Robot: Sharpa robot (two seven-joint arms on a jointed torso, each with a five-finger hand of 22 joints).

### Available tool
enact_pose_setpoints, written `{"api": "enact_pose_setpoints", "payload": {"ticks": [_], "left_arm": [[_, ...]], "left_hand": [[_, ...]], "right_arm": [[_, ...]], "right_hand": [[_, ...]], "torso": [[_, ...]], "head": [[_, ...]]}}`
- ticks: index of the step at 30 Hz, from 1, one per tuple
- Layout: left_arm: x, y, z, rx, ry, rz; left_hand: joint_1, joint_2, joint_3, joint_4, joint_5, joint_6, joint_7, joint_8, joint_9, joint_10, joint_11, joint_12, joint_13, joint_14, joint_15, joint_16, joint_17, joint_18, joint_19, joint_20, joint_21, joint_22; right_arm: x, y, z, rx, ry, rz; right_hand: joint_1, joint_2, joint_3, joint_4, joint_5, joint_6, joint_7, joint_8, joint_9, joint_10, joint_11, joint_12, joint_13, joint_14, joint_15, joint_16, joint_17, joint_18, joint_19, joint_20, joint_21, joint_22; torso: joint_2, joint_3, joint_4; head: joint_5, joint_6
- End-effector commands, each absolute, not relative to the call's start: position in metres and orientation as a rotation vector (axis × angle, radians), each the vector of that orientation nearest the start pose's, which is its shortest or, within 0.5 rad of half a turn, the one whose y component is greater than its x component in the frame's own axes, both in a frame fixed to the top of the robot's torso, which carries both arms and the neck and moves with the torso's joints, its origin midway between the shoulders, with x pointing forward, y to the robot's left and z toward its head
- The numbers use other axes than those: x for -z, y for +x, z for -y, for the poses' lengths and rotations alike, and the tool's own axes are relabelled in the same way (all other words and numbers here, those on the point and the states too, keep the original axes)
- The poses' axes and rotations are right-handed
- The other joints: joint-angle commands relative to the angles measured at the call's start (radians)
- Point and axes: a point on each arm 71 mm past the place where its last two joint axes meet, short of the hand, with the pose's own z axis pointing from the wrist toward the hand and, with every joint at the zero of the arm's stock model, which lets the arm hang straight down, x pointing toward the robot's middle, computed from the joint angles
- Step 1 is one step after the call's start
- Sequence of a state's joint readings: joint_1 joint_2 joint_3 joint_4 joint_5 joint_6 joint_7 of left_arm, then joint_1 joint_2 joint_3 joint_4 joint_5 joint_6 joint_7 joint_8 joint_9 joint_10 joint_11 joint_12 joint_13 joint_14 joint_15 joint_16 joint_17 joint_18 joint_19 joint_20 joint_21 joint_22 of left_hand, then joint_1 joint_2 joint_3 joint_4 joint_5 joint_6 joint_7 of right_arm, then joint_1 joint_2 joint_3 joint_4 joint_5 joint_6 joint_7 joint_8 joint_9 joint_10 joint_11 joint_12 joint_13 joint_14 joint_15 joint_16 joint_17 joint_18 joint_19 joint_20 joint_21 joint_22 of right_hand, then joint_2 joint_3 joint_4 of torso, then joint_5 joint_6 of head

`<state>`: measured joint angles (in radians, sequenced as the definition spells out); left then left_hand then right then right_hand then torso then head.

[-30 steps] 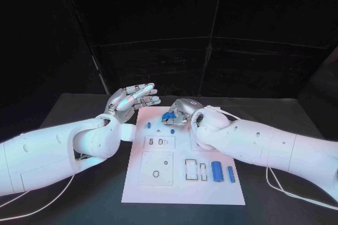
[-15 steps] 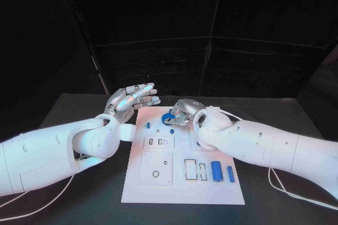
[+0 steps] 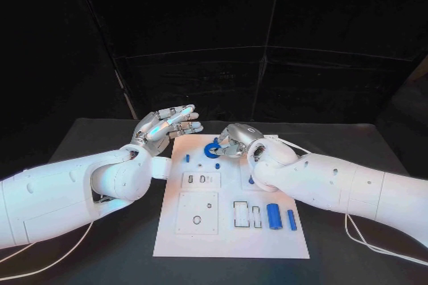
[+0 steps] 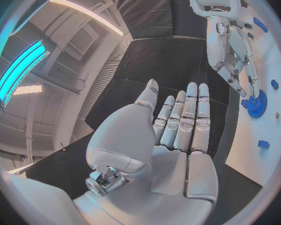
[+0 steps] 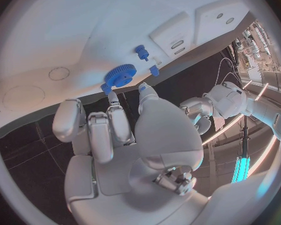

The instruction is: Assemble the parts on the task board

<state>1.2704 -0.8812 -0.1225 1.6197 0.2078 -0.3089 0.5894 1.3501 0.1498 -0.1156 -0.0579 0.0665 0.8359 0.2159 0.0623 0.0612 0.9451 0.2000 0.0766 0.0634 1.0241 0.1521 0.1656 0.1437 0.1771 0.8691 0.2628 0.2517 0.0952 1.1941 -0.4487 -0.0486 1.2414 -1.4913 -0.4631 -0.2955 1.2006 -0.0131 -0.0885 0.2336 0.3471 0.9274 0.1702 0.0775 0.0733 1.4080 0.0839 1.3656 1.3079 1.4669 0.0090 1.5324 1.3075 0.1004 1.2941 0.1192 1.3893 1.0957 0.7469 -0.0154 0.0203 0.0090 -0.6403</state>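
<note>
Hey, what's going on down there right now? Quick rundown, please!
Left hand open, hovering off the task board. Right hand fingertips on the blue gear at the board's far end; grip unclear. Two blue cylinders wait nearby. Nothing blocking.

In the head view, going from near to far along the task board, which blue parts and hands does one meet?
Two blue cylinders lying side by side → small blue peg → blue gear at the right hand → left hand.
</note>
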Motion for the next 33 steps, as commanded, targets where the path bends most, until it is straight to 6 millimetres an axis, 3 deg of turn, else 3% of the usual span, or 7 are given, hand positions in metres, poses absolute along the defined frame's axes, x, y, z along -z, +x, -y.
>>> {"api": "enact_pose_setpoints", "payload": {"ticks": [1,3,6,11,18,22,33], "left_arm": [[0.158,0.474,-0.208,1.717,-1.186,-1.229],[0.158,0.474,-0.209,1.716,-1.187,-1.227],[0.158,0.474,-0.21,1.715,-1.187,-1.226],[0.158,0.474,-0.211,1.715,-1.186,-1.223],[0.157,0.475,-0.213,1.713,-1.184,-1.218],[0.158,0.476,-0.213,1.712,-1.184,-1.218],[0.159,0.479,-0.212,1.709,-1.18,-1.218]], "left_hand": [[-0.005,0.002,0.007,0.002,0.0,-0.008,0.044,-0.003,-0.001,-0.001,0.006,-0.004,-0.001,0.005,0.003,-0.005,0.001,0.004,0.009,0.0,-0.007,-0.001],[-0.006,0.002,0.007,0.002,-0.001,-0.009,0.044,-0.003,-0.001,-0.002,0.006,-0.005,-0.001,0.005,0.003,-0.006,0.001,0.004,0.009,0.0,-0.008,-0.002],[-0.006,0.002,0.008,0.002,0.0,-0.009,0.044,-0.003,-0.001,-0.002,0.006,-0.005,-0.001,0.005,0.003,-0.006,0.001,0.004,0.009,0.0,-0.008,-0.002],[-0.005,0.003,0.008,0.0,0.0,-0.003,0.044,-0.003,0.0,-0.002,0.006,-0.005,-0.001,0.005,0.003,-0.006,0.001,0.004,0.009,0.0,-0.008,-0.002],[-0.005,0.003,0.009,0.0,0.0,-0.002,0.044,-0.002,0.0,-0.002,0.006,-0.005,-0.001,0.005,0.003,-0.006,0.001,0.004,0.009,0.0,-0.008,-0.002],[-0.005,0.003,0.009,0.0,0.0,-0.002,0.044,-0.002,0.0,-0.002,0.006,-0.005,-0.001,0.005,0.003,-0.006,0.001,0.004,0.009,0.0,-0.008,-0.002],[-0.004,0.003,0.01,-0.002,0.0,-0.002,0.043,-0.002,0.0,-0.002,0.006,-0.005,-0.001,0.005,0.003,-0.007,0.001,0.004,0.009,0.0,-0.009,-0.003]], "right_arm": [[0.182,0.52,0.095,-0.72,0.006,-1.417],[0.18,0.517,0.105,-0.77,0.011,-1.39],[0.178,0.513,0.124,-0.846,0.02,-1.409],[0.181,0.509,0.163,-0.953,0.081,-1.539],[0.183,0.507,0.234,-0.979,0.176,-1.605],[0.183,0.51,0.262,-0.928,0.199,-1.587],[0.189,0.523,0.292,-0.821,0.194,-1.584]], "right_hand": [[0.017,0.005,-0.006,-0.004,0.019,0.002,-0.002,-0.007,-0.001,0.007,-0.002,0.004,0.035,0.082,-0.001,0.005,0.16,-0.007,0.008,-0.002,0.005,0.002],[0.03,0.013,-0.005,-0.008,0.016,-0.002,-0.001,-0.009,-0.002,0.004,-0.001,0.001,0.033,0.081,0.0,0.003,0.154,-0.007,0.005,-0.002,0.003,-0.003],[0.068,0.023,-0.005,-0.024,-0.037,-0.001,-0.001,-0.008,-0.002,-0.002,-0.001,-0.005,0.028,0.078,0.0,-0.002,0.141,-0.004,-0.006,-0.001,-0.003,-0.017],[0.188,0.024,0.021,-0.101,-0.052,0.017,-0.005,-0.001,0.001,-0.021,-0.006,-0.025,0.011,0.072,-0.004,-0.011,0.12,0.0,-0.022,-0.004,-0.014,-0.036],[0.263,0.006,0.042,-0.167,-0.079,0.04,-0.009,0.003,0.001,-0.02,-0.011,-0.029,0.011,0.072,-0.009,-0.013,0.118,-0.001,-0.022,-0.009,-0.015,-0.035],[0.271,-0.002,0.043,-0.178,-0.074,0.029,-0.007,-0.006,-0.003,-0.018,-0.01,-0.03,0.011,0.072,-0.008,-0.014,0.117,-0.001,-0.023,-0.009,-0.015,-0.036],[0.27,-0.014,0.036,-0.191,-0.078,-0.014,0.001,-0.016,-0.008,-0.032,-0.002,-0.048,-0.006,0.071,-0.003,-0.017,0.112,0.001,-0.031,-0.005,-0.021,-0.047]], "torso": [[-0.001,0.0004,-0.0017],[-0.001,-0.0013,-0.0031],[-0.002,-0.0027,-0.0051],[-0.005,-0.0028,-0.0073],[-0.007,0.0022,-0.0154],[-0.005,0.0031,-0.0093],[-0.003,0.0037,-0.0092]], "head": [[0.002,0.002],[0.0,0.001],[0.001,0.001],[-0.004,0.006],[-0.009,0.012],[-0.02,0.016],[-0.02,0.012]]}}
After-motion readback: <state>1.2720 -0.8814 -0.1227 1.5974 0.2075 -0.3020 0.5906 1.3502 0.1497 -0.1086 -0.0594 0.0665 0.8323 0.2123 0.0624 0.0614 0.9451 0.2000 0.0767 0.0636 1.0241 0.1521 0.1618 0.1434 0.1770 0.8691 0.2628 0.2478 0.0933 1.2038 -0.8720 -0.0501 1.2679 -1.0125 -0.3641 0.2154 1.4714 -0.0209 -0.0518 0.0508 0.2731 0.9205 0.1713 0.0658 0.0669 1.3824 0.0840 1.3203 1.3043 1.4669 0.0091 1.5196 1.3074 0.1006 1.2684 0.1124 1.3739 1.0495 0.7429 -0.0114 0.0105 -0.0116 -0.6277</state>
